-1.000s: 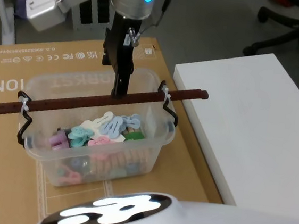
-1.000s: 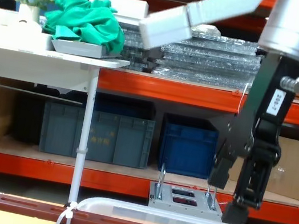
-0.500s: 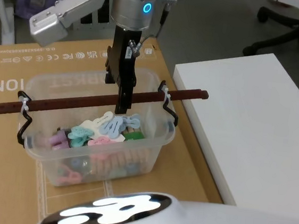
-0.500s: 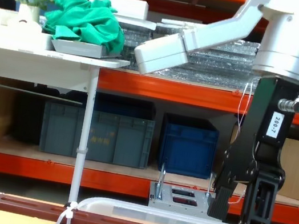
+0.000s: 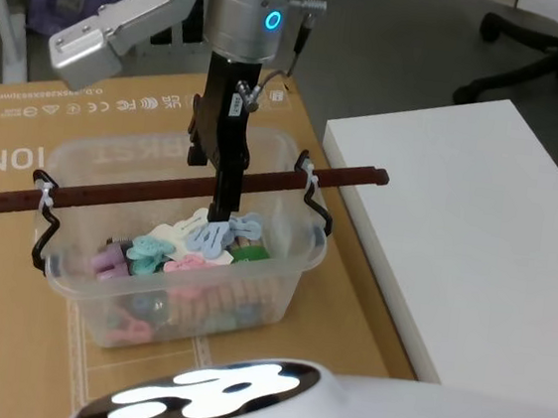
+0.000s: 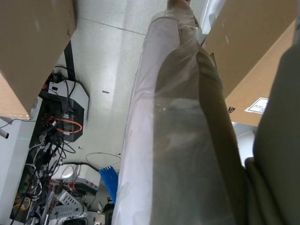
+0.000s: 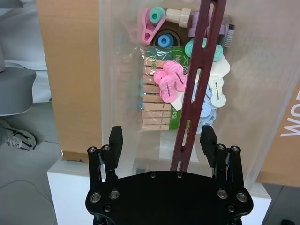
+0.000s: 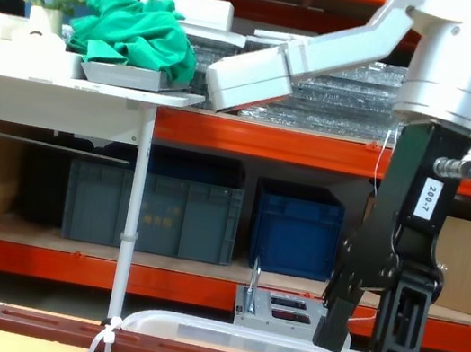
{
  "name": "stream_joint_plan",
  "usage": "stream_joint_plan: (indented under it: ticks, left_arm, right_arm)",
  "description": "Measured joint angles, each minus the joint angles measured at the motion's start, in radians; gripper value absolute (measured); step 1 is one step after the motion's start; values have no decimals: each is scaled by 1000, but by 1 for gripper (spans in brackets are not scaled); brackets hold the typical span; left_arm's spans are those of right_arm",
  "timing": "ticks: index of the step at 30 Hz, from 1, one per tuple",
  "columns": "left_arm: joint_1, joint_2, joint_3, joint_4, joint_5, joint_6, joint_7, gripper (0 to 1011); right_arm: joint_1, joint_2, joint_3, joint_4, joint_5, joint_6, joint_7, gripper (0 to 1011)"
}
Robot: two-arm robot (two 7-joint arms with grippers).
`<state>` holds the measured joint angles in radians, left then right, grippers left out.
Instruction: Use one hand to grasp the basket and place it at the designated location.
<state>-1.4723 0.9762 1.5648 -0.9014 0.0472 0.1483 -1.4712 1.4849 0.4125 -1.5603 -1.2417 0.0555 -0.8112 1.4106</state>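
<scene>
Your basket (image 5: 81, 288) sits on the cardboard box (image 5: 28, 123), left of the white table (image 5: 475, 240). Its reddish-brown handle (image 5: 141, 193) stands raised across the tub, above the clothes pegs (image 5: 191, 240). Your right gripper (image 5: 212, 184) hangs over the handle's middle, fingers (image 7: 116, 138) apart, one either side of the bar; whether they touch it cannot be told.
</scene>
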Motion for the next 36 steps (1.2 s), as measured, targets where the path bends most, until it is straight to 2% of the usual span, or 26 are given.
stream_joint_plan:
  ticks: [8,18,36]
  left_arm:
    - [0,0,0,0,0,0,0,0]
    - [0,0,0,0,0,0,0,0]
    - [0,0,0,0,0,0,0,0]
  right_arm:
    - [-2,-18,-6,-11,-40,-16,-19,1000]
    - [-5,-68,-29,6,-98,-45,-58,1001]
    - [-18,-95,-52,51,-179,-67,-132,1000]
